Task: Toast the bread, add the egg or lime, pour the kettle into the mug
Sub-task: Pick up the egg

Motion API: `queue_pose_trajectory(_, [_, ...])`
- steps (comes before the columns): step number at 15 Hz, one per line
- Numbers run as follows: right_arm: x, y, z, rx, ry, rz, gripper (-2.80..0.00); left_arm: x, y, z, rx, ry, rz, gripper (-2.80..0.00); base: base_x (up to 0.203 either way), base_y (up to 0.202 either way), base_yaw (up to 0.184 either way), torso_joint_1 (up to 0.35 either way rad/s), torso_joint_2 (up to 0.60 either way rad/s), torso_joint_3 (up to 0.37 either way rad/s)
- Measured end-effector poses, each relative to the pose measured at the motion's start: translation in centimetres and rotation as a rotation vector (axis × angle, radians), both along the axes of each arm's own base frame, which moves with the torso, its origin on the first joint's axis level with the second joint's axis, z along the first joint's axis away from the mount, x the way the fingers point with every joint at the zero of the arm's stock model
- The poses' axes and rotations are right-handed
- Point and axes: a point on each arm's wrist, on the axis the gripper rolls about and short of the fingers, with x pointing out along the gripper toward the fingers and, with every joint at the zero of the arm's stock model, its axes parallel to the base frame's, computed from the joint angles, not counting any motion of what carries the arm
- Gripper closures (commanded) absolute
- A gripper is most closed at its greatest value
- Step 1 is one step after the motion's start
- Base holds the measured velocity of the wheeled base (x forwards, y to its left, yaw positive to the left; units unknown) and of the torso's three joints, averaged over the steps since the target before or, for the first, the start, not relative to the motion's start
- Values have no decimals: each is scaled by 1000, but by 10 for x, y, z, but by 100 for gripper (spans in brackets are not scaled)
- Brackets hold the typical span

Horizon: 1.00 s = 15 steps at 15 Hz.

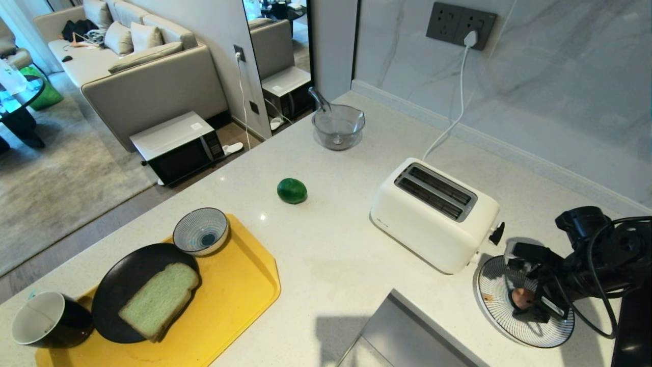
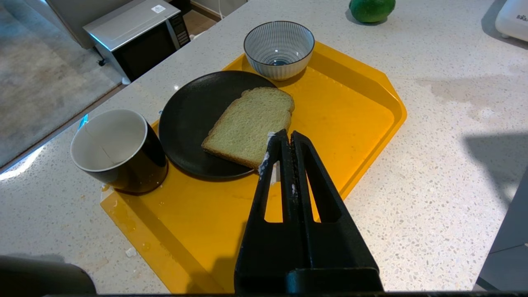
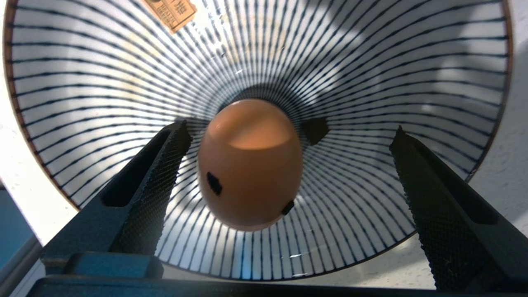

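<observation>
Right gripper [image 3: 288, 173] hovering jaws wide around the egg [image 3: 250, 165] in striped plate [image 1: 491, 300], lower right; left gripper [image 2: 284, 144] jaws closed

Egg [image 1: 520, 298] in the bowl [image 1: 496, 278] right of the toaster [image 1: 433, 219].
</observation>
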Motion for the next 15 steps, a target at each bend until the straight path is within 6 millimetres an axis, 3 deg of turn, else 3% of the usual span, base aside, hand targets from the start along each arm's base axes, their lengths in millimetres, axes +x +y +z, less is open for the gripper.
queue_pose_trajectory(3, [1,0,-1,-4,-16,-1,-280,0,0,0,0,0,0,0,0,0,0,0,0,0])
queue_pose_trajectory(4, [1,-1,-1,-3,-15,-2,0,0,0,0,1,0,0,0,0,0,0,0,0,0])
queue_pose_trajectory(15, [-2,-6,-2,-3,-9,-20,0,0,0,0,0,0,0,0,0,0,0,0,0,0])
